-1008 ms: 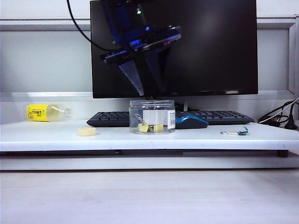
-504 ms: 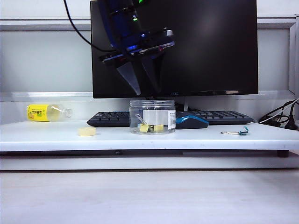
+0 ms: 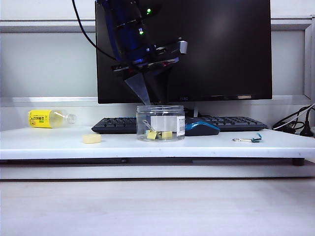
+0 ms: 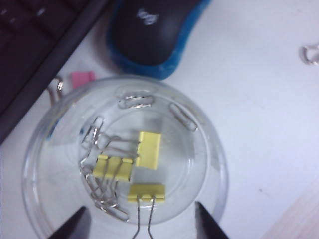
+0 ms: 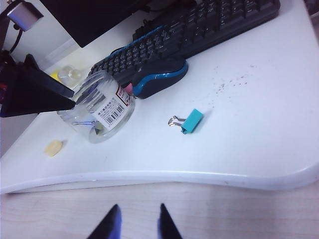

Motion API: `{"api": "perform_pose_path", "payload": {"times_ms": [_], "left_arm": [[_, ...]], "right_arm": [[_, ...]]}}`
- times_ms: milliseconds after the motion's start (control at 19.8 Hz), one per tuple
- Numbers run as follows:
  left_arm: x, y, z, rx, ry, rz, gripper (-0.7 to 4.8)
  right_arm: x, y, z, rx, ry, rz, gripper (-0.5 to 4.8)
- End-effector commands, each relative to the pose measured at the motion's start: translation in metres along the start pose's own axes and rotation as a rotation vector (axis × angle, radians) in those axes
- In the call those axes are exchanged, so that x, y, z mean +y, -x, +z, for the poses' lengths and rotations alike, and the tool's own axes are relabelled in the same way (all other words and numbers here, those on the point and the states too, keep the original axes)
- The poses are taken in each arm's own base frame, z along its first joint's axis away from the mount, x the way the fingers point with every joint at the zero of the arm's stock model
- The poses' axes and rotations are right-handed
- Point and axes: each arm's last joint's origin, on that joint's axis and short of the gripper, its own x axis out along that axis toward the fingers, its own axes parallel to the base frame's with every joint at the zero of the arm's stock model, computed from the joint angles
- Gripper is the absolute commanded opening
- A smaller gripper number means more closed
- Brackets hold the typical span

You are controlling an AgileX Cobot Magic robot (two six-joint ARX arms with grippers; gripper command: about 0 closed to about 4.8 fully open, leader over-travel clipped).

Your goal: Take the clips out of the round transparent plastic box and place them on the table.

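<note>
Broadly, we see the table spread beneath the left pincer, which hangs point-down in front of the monitor. Behind and below the pincer lies the keyboard, with the blue-edged mouse just off to one side of it.

Directly under the left pincer stands the round transparent plastic box, upright on the table, mouth open. In the left wrist view the two fingertips stand well apart, spread over the box's rim, pinching nothing. Inside, on the box floor, lie the clips: three yellow ones among loose silver paper clips. A pink clip sits outside the box wall, toward the keyboard.

The right pincer stays off the table's front edge, its fingertips parted and holding nothing. Ahead of it on the table lies a teal clip, and farther on, the box. Farther from the left pincer, a pale round disc and a yellow-labelled bottle lie on the table.
</note>
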Motion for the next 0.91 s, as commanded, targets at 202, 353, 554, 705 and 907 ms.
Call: {"api": "perform_pose_path", "payload": {"times_ms": [202, 353, 554, 705, 907], "left_arm": [[0.005, -0.005, -0.003, 0.057, -0.079, 0.089, 2.78], [0.006, -0.011, -0.003, 0.1, -0.118, 0.097, 2.78], [0.008, -0.014, 0.005, 0.116, -0.133, 0.094, 2.78], [0.009, -0.018, 0.005, 0.129, -0.164, 0.088, 2.78], [0.011, -0.025, 0.002, 0.157, -0.17, 0.072, 2.78]], "right_arm": [[0.0, 0.0, 0.002, -0.02, 0.024, -0.015, 1.04], [0.0, 0.0, 0.002, -0.028, 0.039, -0.035, 1.04], [-0.001, 0.0, 0.001, -0.024, 0.038, -0.041, 1.04], [-0.001, 0.0, 0.001, -0.02, 0.036, -0.043, 1.04], [-0.001, 0.0, 0.001, -0.019, 0.039, -0.044, 1.05]]}}
